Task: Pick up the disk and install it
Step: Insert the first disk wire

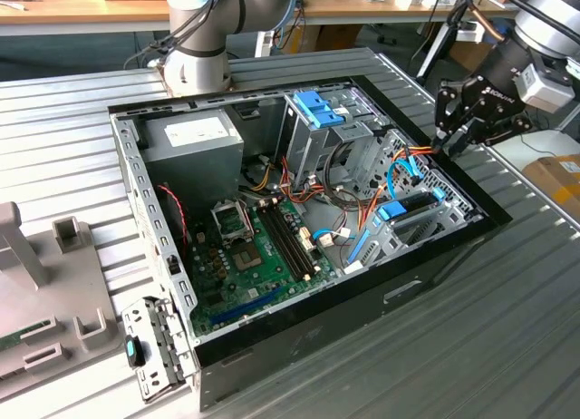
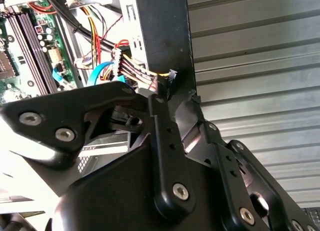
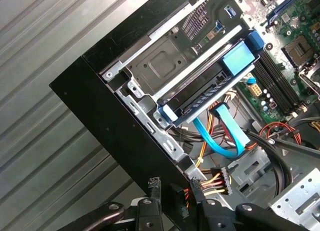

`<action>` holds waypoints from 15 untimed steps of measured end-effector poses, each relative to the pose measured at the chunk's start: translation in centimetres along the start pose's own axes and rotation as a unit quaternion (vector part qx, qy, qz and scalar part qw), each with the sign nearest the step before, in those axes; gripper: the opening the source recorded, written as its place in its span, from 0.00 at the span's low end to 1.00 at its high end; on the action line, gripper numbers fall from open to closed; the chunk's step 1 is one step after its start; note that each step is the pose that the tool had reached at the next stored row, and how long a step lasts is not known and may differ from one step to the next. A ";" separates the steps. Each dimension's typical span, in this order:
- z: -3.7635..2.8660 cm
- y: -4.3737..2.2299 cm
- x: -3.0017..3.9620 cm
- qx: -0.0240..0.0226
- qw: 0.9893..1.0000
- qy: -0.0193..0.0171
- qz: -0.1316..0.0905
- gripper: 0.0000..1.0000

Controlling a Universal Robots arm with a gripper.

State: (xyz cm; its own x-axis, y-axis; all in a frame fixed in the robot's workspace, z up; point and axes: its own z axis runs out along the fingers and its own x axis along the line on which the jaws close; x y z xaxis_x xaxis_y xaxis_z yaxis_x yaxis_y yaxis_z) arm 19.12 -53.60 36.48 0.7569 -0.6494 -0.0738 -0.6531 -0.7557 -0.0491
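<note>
1. Already the disk [image 1: 412, 204] sits inside the open computer case [image 1: 426, 283], seated in a metal bay in the corner of the case toward the exterior view's right.
2. In the first wrist view the disk [image 3: 207, 93] shows a dark body lying along the bay, framed by blue rails with a blue tab at each end.
3. The hand [image 1: 450, 140] hovers at the case's rim on the exterior view's right, near the disk but not touching it.
4. Its fingers stand a modest way apart and grip nothing. In both wrist views the black edge of the case wall shows through the gap of the hand [image 3: 174, 187] [image 2: 175, 101].
5. A bundle of yellow, red and black wires [image 3: 215, 180] ends in a connector just beside the fingertips [image 3: 154, 183].
6. One flat blue cable loops away below one end of the disk.
7. A green motherboard [image 1: 263, 247] covers the case floor, and a silver drive cage [image 1: 313, 133] stands at the far side.
8. The case rests on a ribbed metal tabletop [image 1: 507, 328], with a grey fixture [image 1: 36, 274] at the exterior view's left.
</note>
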 end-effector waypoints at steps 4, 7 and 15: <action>-0.02 -0.09 0.10 0.000 1.000 0.000 0.000 0.27; -0.53 -0.12 0.07 0.002 1.000 -0.001 0.000 0.27; -0.56 -0.06 0.10 0.000 0.999 -0.003 -0.033 0.27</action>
State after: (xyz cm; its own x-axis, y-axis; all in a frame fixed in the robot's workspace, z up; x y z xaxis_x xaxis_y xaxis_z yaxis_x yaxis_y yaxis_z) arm 19.25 -53.67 37.03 0.7982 -0.5976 -0.0759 -0.6017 -0.7969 -0.0535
